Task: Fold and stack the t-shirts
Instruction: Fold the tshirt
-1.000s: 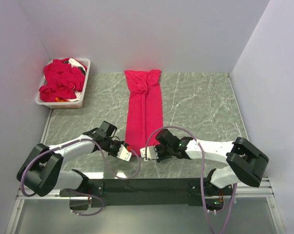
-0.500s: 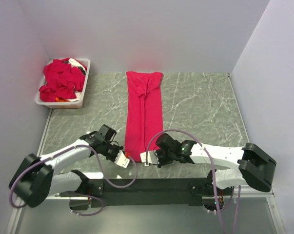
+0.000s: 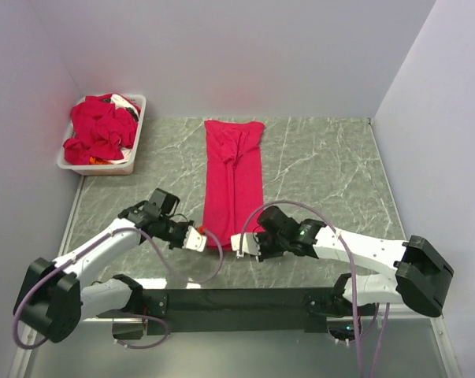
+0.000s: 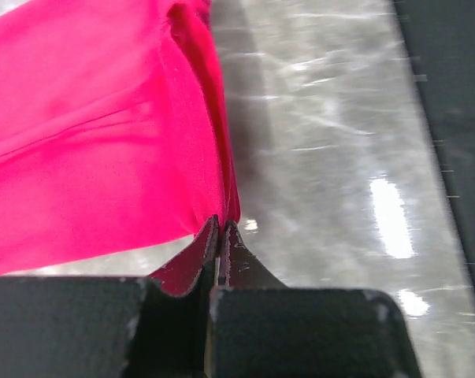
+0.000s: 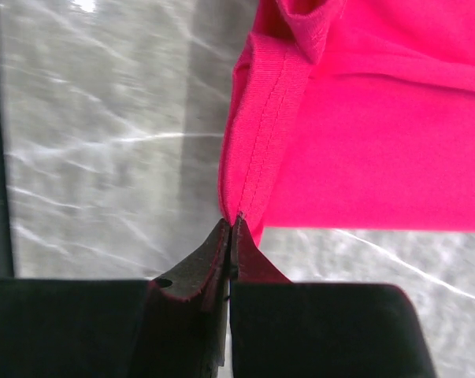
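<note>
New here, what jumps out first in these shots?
A long red t-shirt, folded into a narrow strip, runs down the middle of the table. The left gripper and right gripper are each shut on one of its near corners. At far left, a white bin holds a heap of more red shirts.

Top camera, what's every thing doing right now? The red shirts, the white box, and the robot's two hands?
Long t-shirt: folded into a narrow strip, near end held up off the table, the rest lying on it.
Left gripper: fingers shut on the strip's near left corner.
Right gripper: fingers shut on the strip's near right corner.
White bin: full.
Other t-shirts: crumpled in a heap inside the bin.
</note>
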Tool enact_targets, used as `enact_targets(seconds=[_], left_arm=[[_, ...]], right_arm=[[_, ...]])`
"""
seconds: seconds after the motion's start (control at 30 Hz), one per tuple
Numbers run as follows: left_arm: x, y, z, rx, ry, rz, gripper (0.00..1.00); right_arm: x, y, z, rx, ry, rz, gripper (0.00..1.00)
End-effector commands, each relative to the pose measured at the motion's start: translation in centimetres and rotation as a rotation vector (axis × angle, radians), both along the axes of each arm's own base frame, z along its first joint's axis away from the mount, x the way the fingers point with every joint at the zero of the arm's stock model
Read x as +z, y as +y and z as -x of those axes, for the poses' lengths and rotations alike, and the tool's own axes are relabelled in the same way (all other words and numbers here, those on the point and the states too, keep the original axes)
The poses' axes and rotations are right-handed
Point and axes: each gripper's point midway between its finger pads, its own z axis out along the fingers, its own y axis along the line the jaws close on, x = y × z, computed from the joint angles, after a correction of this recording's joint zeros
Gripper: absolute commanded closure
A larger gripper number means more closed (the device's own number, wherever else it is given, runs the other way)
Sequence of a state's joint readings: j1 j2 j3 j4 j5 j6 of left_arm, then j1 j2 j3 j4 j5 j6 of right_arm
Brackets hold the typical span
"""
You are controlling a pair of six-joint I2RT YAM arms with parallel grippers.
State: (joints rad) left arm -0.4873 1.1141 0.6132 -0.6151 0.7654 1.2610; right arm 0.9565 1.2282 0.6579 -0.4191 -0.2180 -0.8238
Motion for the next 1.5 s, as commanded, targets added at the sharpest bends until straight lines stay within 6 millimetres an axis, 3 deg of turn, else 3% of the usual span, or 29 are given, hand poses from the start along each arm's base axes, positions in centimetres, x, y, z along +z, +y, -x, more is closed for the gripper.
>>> enact_targets(seconds=[0.0, 0.53, 0.63, 0.73, 0.87, 1.03, 1.23, 1.47], left_arm=[[2.2, -1.0, -2.8, 0.011, -0.057, 0.061, 0.99], [3.1, -1.1, -15.6, 0.038, -0.259, 0.065, 0.99], [2.4, -1.1, -18.4, 0.048, -0.260, 0.059, 0.99], [2.1, -1.1, -20.1, 0.058, -0.268, 0.066, 0.99], [1.8, -0.8, -23.1, 0.075, -0.290, 0.070, 0.99], [1.8, -0.5, -25.8, 0.094, -0.292, 0.078, 0.99], [1.5, -0.4, -28.6, 0.096, -0.309, 0.075, 0.99], [-0.1, -0.3, -30.9, 0.131, -0.309, 0.063, 0.97]], right_arm=[[2.3, 0.4, -3.4, -0.008, -0.101, -0.025, 1.00], [4.5, 0.8, -14.9, -0.051, -0.208, -0.015, 1.00], [3.2, -0.1, -17.6, -0.083, -0.196, 0.010, 1.00], [3.8, 0.2, -19.8, -0.092, -0.216, 0.004, 1.00], [3.2, 0.3, -22.1, -0.100, -0.209, 0.013, 1.00], [4.0, 0.7, -25.2, -0.113, -0.229, -0.001, 1.00], [3.0, 1.0, -27.6, -0.123, -0.226, 0.003, 1.00], [1.6, 1.0, -29.7, -0.166, -0.240, 0.018, 1.00]])
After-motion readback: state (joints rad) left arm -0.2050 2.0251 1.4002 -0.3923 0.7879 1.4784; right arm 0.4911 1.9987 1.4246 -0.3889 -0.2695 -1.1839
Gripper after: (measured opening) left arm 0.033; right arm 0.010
